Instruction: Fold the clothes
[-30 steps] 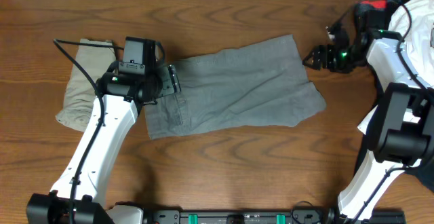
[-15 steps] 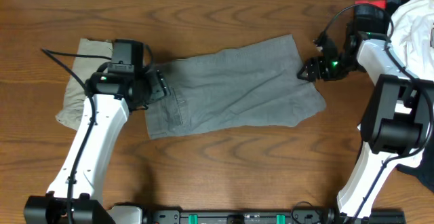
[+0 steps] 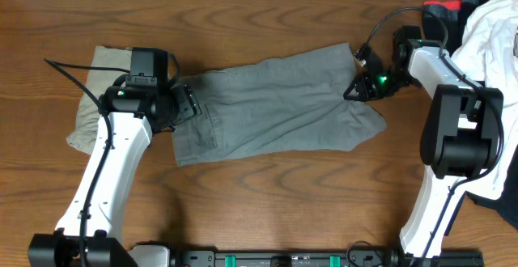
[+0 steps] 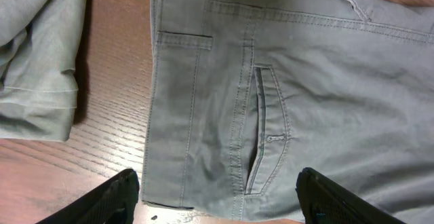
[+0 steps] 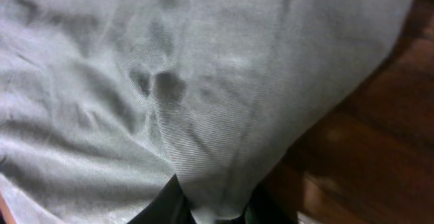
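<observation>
Wood counter (image 3: 267, 210): your right pincer (image 5: 213, 210) has pinched the grey shorts (image 3: 275, 109) at frame-right, left pincer (image 4: 220, 200) hangs spread wide above them.

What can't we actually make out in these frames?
Right gripper closure on grey shorts: fingertips cut off at right wrist view's bottom edge; overhead too small.
Khaki shorts: left arm covers part overhead; left wrist view crops them.
White garment: cropped by overhead's right edge.
</observation>
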### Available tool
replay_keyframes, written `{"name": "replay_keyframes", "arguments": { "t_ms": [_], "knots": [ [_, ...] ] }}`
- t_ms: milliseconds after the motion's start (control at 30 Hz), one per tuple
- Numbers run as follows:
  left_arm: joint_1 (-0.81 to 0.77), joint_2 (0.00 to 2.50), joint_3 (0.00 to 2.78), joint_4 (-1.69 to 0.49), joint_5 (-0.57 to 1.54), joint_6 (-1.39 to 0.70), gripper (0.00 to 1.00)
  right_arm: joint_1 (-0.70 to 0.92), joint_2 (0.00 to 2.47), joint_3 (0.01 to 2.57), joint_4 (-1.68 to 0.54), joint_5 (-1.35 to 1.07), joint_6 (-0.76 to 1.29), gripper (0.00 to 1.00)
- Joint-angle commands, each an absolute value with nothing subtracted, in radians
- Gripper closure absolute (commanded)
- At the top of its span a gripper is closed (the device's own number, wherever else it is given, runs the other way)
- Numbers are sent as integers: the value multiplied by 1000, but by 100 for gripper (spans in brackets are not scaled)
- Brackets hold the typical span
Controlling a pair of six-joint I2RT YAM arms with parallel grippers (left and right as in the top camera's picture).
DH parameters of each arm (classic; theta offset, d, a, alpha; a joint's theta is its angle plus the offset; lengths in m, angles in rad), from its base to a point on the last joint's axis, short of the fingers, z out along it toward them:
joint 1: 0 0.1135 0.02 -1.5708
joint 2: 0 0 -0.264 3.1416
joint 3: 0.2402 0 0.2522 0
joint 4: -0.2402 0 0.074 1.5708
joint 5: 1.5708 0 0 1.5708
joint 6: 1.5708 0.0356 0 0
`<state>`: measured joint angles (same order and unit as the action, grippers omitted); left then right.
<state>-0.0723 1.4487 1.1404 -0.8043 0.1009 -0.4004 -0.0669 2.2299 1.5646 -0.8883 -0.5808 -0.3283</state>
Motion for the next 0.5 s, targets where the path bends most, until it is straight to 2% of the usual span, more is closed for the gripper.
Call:
{"name": "replay_keyframes", "arguments": {
  "t_ms": [0,167,267,400,433,467],
  "knots": [
    [-68,1451,1136,-804,92,-413,24,-71,2234,1556,-883,-498,-307,83],
    [-68,1451,1136,-799,92,-413,24,-70,2207,1556,-875,-505,-307,90],
    [-68,1451,1136,-800,93,-413,24,-70,2206,1556,-878,-505,-307,90],
    [-68,1451,1136,-800,93,-413,24,-70,2206,1555,-890,-492,-307,43],
    [-68,1451,1136,-800,92,-413,24,-70,2206,1555,-890,-464,-296,36],
    [-68,1451,1136,-800,93,-413,24,-72,2206,1555,-889,-423,-265,34]
  ]
}}
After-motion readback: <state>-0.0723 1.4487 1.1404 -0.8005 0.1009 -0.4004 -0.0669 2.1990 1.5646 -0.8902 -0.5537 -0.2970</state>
